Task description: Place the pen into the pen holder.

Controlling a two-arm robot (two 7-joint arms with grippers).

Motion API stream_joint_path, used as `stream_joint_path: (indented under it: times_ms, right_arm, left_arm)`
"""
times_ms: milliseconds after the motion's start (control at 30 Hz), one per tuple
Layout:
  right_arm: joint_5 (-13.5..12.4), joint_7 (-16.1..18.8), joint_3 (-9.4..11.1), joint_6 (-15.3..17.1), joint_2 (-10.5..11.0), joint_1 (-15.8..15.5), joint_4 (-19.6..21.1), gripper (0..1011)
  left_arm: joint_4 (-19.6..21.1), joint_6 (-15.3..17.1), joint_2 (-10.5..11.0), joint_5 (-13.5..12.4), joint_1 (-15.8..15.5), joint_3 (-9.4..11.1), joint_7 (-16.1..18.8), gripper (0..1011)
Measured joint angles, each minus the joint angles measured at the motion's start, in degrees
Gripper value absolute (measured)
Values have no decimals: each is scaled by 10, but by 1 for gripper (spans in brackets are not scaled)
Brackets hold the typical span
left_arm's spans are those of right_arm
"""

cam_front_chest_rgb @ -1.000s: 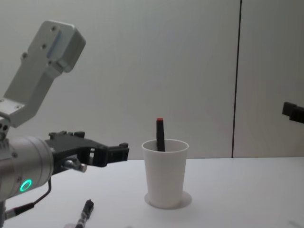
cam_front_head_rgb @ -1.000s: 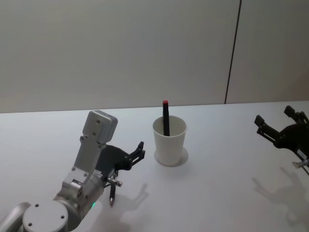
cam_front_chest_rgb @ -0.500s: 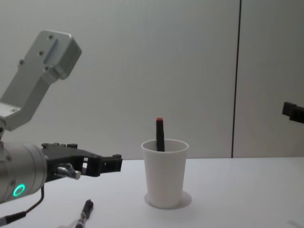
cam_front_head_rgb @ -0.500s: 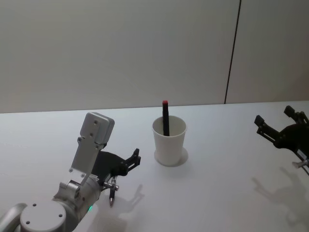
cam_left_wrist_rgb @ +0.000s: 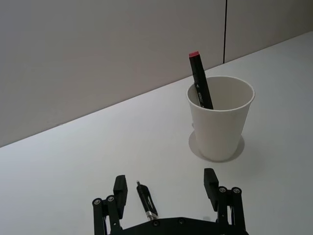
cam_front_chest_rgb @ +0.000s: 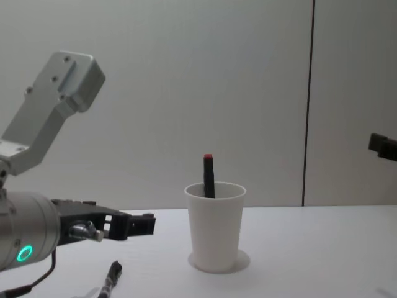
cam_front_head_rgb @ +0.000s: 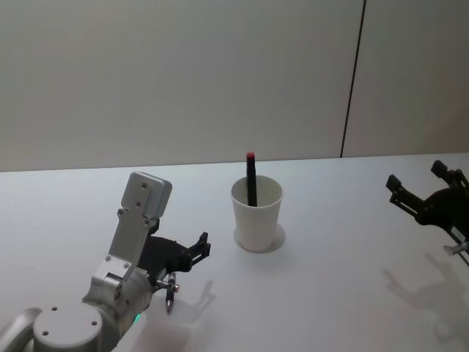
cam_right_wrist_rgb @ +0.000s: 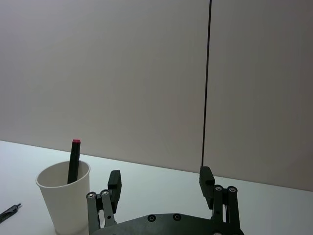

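A slim black pen (cam_front_head_rgb: 170, 296) (cam_left_wrist_rgb: 146, 201) (cam_front_chest_rgb: 111, 277) lies flat on the white table, left of and nearer than the pen holder. The pen holder (cam_front_head_rgb: 257, 213) (cam_left_wrist_rgb: 221, 122) (cam_front_chest_rgb: 215, 226) (cam_right_wrist_rgb: 63, 194) is a white paper cup standing upright, with a black marker with a red cap (cam_front_head_rgb: 251, 177) (cam_left_wrist_rgb: 200, 87) leaning inside it. My left gripper (cam_front_head_rgb: 196, 249) (cam_left_wrist_rgb: 165, 185) (cam_front_chest_rgb: 141, 222) hovers open low over the pen, its fingers spread to either side of it without touching. My right gripper (cam_front_head_rgb: 415, 177) (cam_right_wrist_rgb: 160, 180) hangs open and idle at the far right.
The white table (cam_front_head_rgb: 337, 249) stretches to a plain grey wall with a dark vertical seam (cam_front_head_rgb: 353, 81). The left arm's grey wrist housing (cam_front_head_rgb: 145, 209) rises above the pen.
My left gripper has drawn back from the cup and sunk lower over the lying pen. Pen, cup and right arm have not moved.
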State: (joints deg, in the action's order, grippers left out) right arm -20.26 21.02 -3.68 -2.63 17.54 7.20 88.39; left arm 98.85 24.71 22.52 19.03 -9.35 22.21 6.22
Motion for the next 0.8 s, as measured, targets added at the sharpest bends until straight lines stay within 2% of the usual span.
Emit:
stream_joint_path:
  times_ms: [367,800]
  right_arm:
    - [0,0,0,0,0,0,0,1001]
    - [0,0,0,0,0,0,0,1001]
  left_arm:
    - [-3,37,-9,3,0,-1,11,999]
    - [-2,65,-20,9,8,1,30,1000]
